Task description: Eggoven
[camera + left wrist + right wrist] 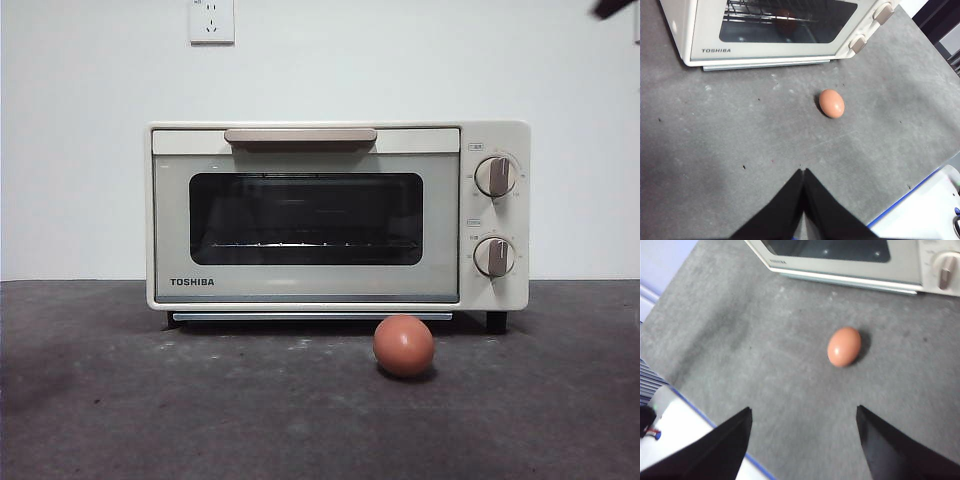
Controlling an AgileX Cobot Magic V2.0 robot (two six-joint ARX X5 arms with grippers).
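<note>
- The toaster oven (338, 215), cream and marked TOSHIBA, is seen standing on the grey table (120, 400) against a white wall (80, 150).
- Its door is shut; the tan handle (300, 135) runs along the top of the door, above the dark glass window (305, 218), through which a wire rack is visible.
- 2 knobs (495, 176) are set one above the other on the panel to the right of the door in the front view.
- The egg (403, 345), reddish-brown and smooth, lies on the table just in front of the oven, below the right end of the door in the front view, apart from the oven.
- The left gripper (803, 172) is held above bare table with its 2 jaws pressed together and nothing between them; the egg (832, 103) is well apart from it.
- The right gripper (804, 415) is held above the table with its 2 jaws spread wide and empty; the egg (844, 346) lies ahead of the gap, untouched.
- In the front view only a black tip (612, 8) is seen at the top right corner.
- A wall socket (211, 20) is seen above the oven.
</note>
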